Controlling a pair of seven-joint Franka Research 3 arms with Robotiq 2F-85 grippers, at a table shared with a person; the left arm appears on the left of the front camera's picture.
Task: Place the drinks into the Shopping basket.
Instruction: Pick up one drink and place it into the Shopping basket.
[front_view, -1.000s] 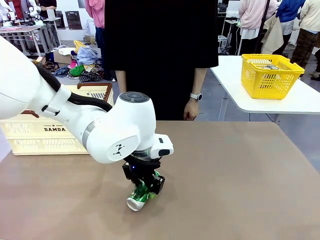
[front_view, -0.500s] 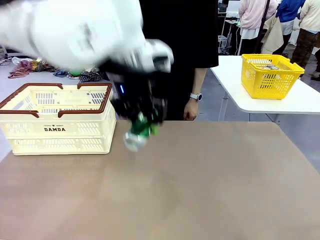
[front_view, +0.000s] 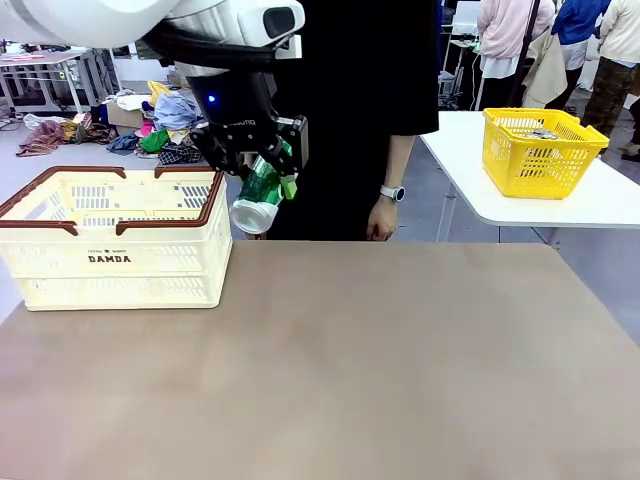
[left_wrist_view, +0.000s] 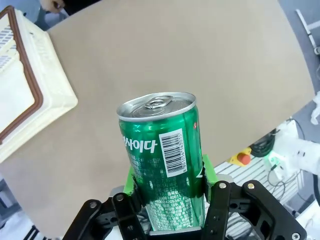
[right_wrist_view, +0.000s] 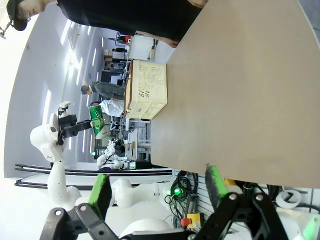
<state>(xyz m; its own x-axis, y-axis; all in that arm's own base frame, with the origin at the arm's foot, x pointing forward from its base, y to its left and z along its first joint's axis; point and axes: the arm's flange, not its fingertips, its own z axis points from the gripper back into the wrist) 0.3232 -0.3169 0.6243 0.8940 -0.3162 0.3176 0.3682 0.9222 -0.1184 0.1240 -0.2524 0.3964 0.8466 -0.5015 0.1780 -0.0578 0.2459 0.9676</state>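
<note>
Over the table (front_view: 400, 350), just right of the basket (front_view: 110, 270), the left gripper (front_view: 268, 172) clamped a green can (front_view: 255, 200).
The basket was cream slotted plastic with a brown rim. The right gripper (right_wrist_view: 157, 192) gaped, empty. The can was slim, glossy metal, tilted tab-end up and pinched near its base; that slick round wall might slide out, or an early release would drop it outside the rim.

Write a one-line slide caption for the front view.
Left gripper holds a green can tilted in the air beside the cream DAMDA basket, a person standing behind the table.
</note>
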